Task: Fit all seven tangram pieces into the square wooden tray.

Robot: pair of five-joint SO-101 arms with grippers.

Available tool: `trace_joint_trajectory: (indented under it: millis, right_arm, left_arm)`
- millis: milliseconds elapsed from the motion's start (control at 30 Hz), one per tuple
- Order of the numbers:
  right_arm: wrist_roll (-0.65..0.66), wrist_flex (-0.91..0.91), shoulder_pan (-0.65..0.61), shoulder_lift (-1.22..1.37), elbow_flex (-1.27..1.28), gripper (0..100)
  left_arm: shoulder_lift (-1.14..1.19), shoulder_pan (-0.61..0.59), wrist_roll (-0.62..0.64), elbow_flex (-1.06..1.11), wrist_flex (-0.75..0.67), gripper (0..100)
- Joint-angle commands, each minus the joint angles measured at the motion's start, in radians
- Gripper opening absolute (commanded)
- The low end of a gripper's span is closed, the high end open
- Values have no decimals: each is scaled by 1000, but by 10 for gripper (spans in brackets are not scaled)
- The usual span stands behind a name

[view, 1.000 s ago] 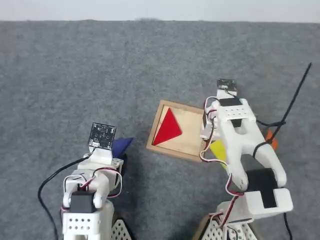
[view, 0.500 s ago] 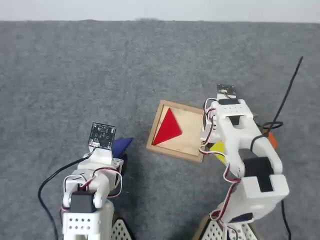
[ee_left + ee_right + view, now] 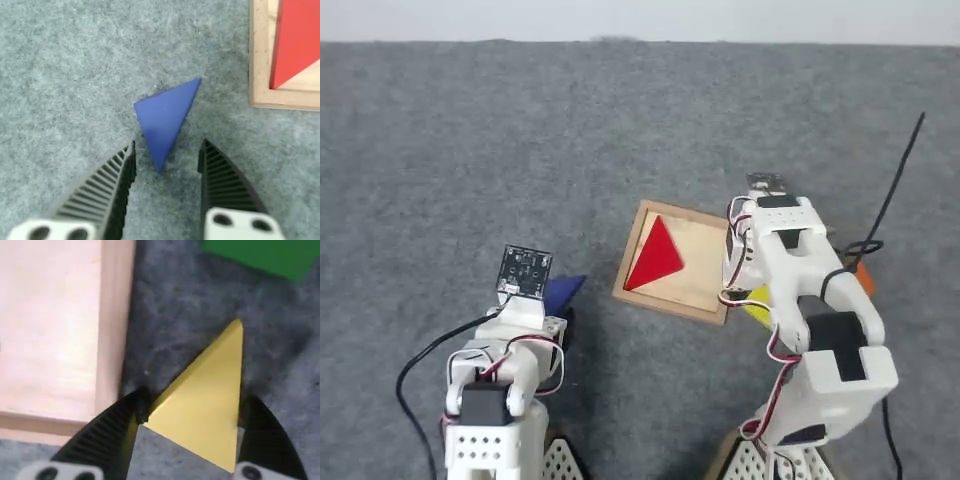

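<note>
The wooden tray [image 3: 669, 305] sits on the grey mat [image 3: 500, 130], roughly in the middle and a little towards the right arm [image 3: 807, 290]. One piece lies inside it: a red triangle [image 3: 653, 255], flat on the tray floor against the side facing the left arm, with bare wood over the rest of the floor.

Just outside the tray, by the corner nearest the right arm's base, is a yellow triangle [image 3: 205, 400]. It is close beside the rim but does not look to be touching it. The right gripper [image 3: 194, 405] is clamped on this piece, with one black finger at a corner and the other against the opposite edge. I cannot tell if the piece is resting on the mat or lifted. A green piece [image 3: 265, 255] lies on the mat a bit beyond the yellow one. An orange piece [image 3: 863, 281] peeks out from behind the right arm.

On the tray's other side, well apart from it, a blue triangle [image 3: 165, 117] lies flat on the mat. The left gripper [image 3: 168, 147] hangs over its nearest point with the jaws spread apart, one finger on either side of the tip and neither touching it.
</note>
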Motion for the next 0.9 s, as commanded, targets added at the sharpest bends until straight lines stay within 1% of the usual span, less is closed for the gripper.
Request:
trace_joint_trajectory:
  millis: [0, 67, 200, 300, 467, 633, 700, 767, 867]
  right_arm:
    - [61, 39, 10, -35, -28, 306]
    - [69, 53, 7, -48, -28, 306]
    - [124, 54, 1, -67, -14, 307]
    - [180, 62, 2, -76, -11, 307]
    - [285, 145, 2, -107, -37, 307]
    - [298, 176, -25, -194, -25, 308]
    - [302, 188, -50, -217, -12, 326]
    - [336, 186, -70, -228, 15, 352]
    - [373, 182, -73, -228, 40, 355]
  left_arm:
    - [-18, 5, 11, -10, 2, 200]
    - [-18, 5, 11, -10, 2, 200]
    - [-18, 5, 11, -10, 2, 200]
    - [-18, 5, 11, -10, 2, 200]
    - [-18, 5, 11, -10, 2, 200]
    - [-18, 5, 11, -10, 2, 200]
    - [-18, 5, 11, -10, 2, 200]
    - [-18, 5, 11, -10, 2, 200]
    - [-18, 5, 11, -10, 2, 200]
